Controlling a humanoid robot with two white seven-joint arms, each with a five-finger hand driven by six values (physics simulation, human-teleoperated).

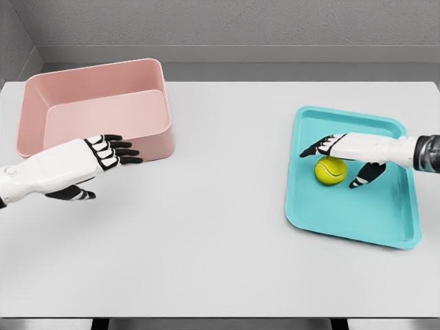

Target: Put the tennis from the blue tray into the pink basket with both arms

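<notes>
A yellow-green tennis ball lies on the blue tray at the right of the table. My right hand hovers over the ball with fingers spread, fingers behind it and thumb in front, not closed on it. The pink basket stands at the back left, empty. My left hand floats just in front of the basket's near wall, fingers stretched flat and pointing right, holding nothing.
The white table stretches between the basket and the tray. Its front edge runs along the bottom of the view, and a grey wall stands behind its far edge.
</notes>
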